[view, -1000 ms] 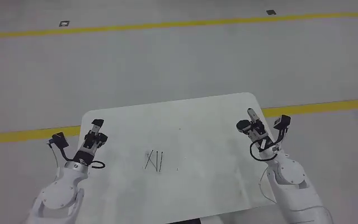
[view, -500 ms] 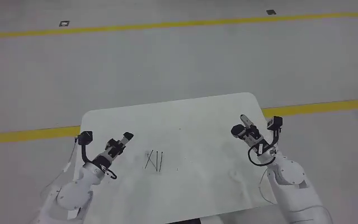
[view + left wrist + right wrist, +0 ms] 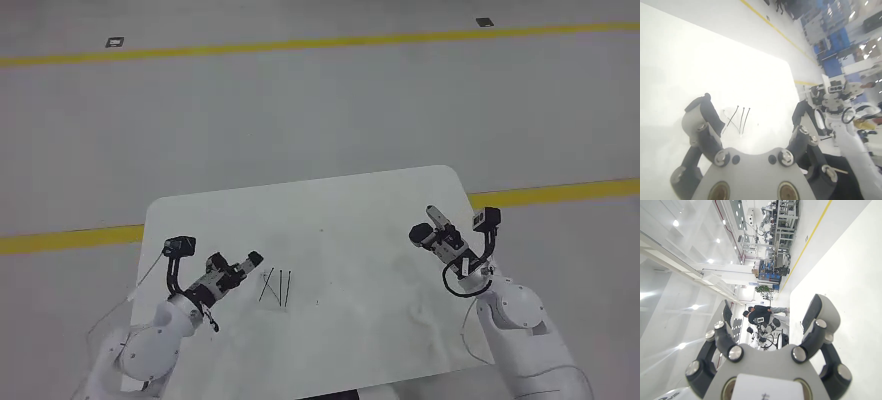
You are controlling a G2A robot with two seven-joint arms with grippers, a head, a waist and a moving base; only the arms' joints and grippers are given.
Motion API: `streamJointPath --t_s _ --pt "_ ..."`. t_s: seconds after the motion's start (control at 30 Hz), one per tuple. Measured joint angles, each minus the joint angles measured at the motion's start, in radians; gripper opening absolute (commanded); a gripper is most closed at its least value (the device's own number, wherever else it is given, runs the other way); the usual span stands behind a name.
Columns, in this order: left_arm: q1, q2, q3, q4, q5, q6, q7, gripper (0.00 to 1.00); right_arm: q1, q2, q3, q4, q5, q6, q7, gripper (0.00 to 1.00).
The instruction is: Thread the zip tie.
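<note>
overall: bright, even indoor light in all three views.
source: ceiling lamps [image 3: 710,261] in rows, seen in the right wrist view; several throw starburst flare.
glare: table [image 3: 734,75] blown out to near white in the left wrist view. The zip ties [image 3: 742,120] read as thin dark lines on it, with one pale tie almost lost in the wash.
shadows: soft and faint under the ties in the top view.
distortion: both wrist views bend straight lines toward the edges; the yellow floor line [image 3: 800,255] bows.

Robotics workshop hall: a yellow floor line [image 3: 300,44] is running past the white table [image 3: 350,205]; metal racks [image 3: 784,218], blue bins [image 3: 770,276] and another robot [image 3: 766,214] are standing under ceiling lights [image 3: 675,223].
</note>
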Motion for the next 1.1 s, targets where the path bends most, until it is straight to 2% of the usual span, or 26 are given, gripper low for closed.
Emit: streamJointPath --t_s 0.2,0.27,0.5,0.6,0.7,0.87,1.0,1.03,1.1 --pt "-0.036 -0.002 0.105 -0.048 0.144 0.087 -0.096 1.00 0.000 0.000 0.000 0.000 0.000 0.000 0.000 1.00" --pt "-0.039 -0.001 0.113 -0.050 0.174 0.091 -0.101 1.00 0.000 0.000 0.000 0.000 0.000 0.000 0.000 1.00" --pt "-0.038 -0.001 0.111 -0.050 0.160 0.090 -0.099 1.00 0.000 0.000 0.000 0.000 0.000 0.000 0.000 1.00" --pt "-0.055 -0.002 0.138 -0.057 0.204 0.105 -0.111 1.00 0.000 0.000 0.000 0.000 0.000 0.000 0.000 1.00" --pt "-0.095 -0.006 0.185 -0.070 0.243 0.143 -0.167 1.00 0.000 0.000 0.000 0.000 0.000 0.000 0.000 1.00" --pt "-0.188 -0.019 0.283 -0.078 0.259 0.225 -0.303 1.00 0.000 0.000 0.000 0.000 0.000 0.000 0.000 1.00" --pt "-0.254 -0.032 0.340 -0.073 0.214 0.325 -0.395 1.00 0.000 0.000 0.000 0.000 0.000 0.000 0.000 1.00" --pt "-0.266 -0.033 0.345 -0.071 0.213 0.338 -0.407 1.00 0.000 0.000 0.000 0.000 0.000 0.000 0.000 1.00" --pt "-0.266 -0.033 0.346 -0.071 0.226 0.338 -0.407 1.00 0.000 0.000 0.000 0.000 0.000 0.000 0.000 1.00"
